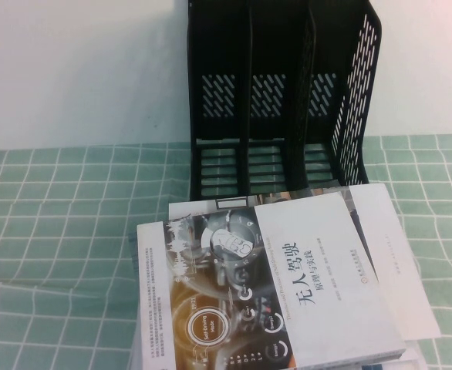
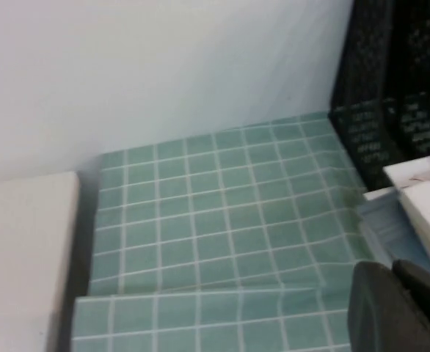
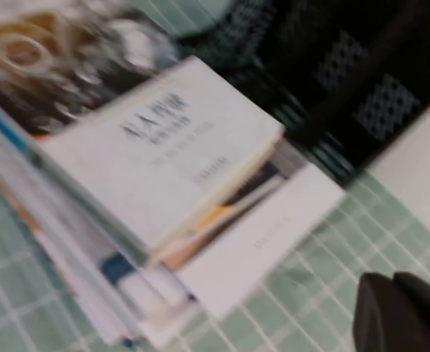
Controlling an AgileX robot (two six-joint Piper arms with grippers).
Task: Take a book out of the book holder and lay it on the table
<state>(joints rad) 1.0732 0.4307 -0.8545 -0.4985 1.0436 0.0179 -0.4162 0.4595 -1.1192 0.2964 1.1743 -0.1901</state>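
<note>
The book [image 1: 288, 285] lies flat and face up on top of a loose stack of other books [image 1: 380, 254], its white half with the black title toward the right and the dashboard photo with the orange ring toward the left. The stack sits on the table [image 1: 56, 231] just in front of the book holder [image 1: 280, 100], whose three slots all look empty in the high view, so the task reads as largely done (though the book rests on other books, not on the cloth itself).

The right wrist view shows the pile fanned out unevenly, with covers and pages jutting at different angles. That is the main risk: a nudge from an arm passing over could slide the top book off or tip the pile toward the table's near edge, where the stack already runs out of the high view.

The left gripper [image 2: 398, 308] hovers over bare cloth to the left of the stack, and the right gripper [image 3: 402, 312] hangs beside the stack's right side; both claws are together, and neither holds anything that shows
</note>
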